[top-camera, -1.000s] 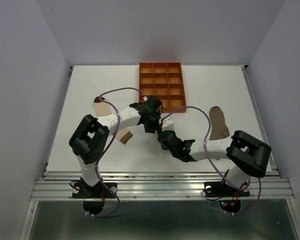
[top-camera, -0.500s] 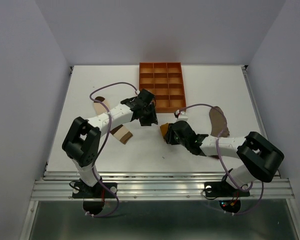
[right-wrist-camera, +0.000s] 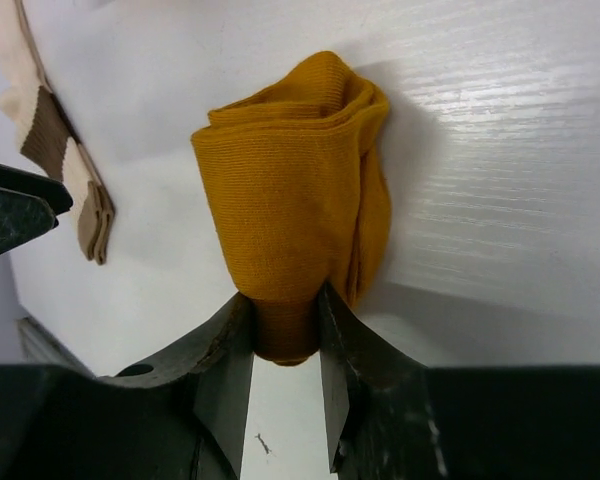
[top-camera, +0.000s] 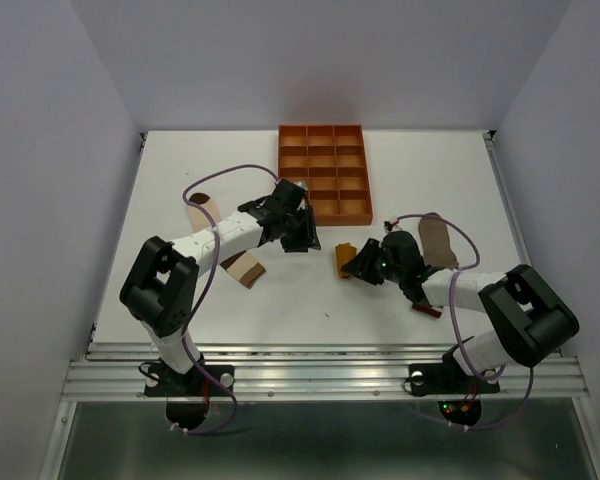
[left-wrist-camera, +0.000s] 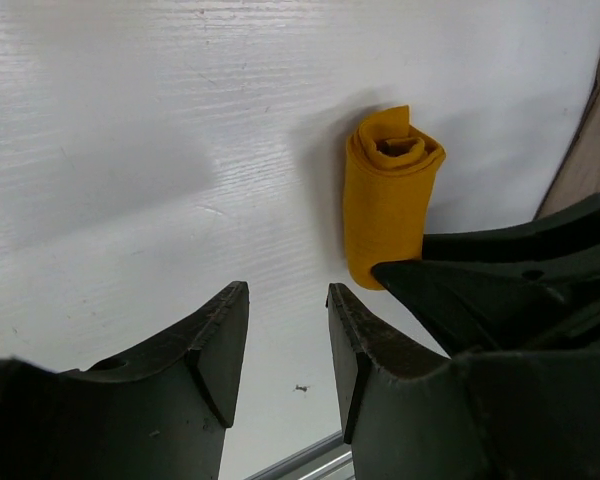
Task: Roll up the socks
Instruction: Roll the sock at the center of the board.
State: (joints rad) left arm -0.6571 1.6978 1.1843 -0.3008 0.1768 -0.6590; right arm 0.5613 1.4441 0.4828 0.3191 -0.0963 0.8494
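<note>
One sock, the yellow roll, lay on the surface just in front of the tray, its end clenched in the right fingers; the left fingers hung parted, empty. Letting go carelessly could let it unroll.

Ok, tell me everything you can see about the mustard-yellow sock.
The mustard-yellow sock is fine ribbed knit, rolled into a short bundle with a spiral showing at one end. It lies on the white table, and the right hand pinches its other end. Nothing else touches it.
</note>
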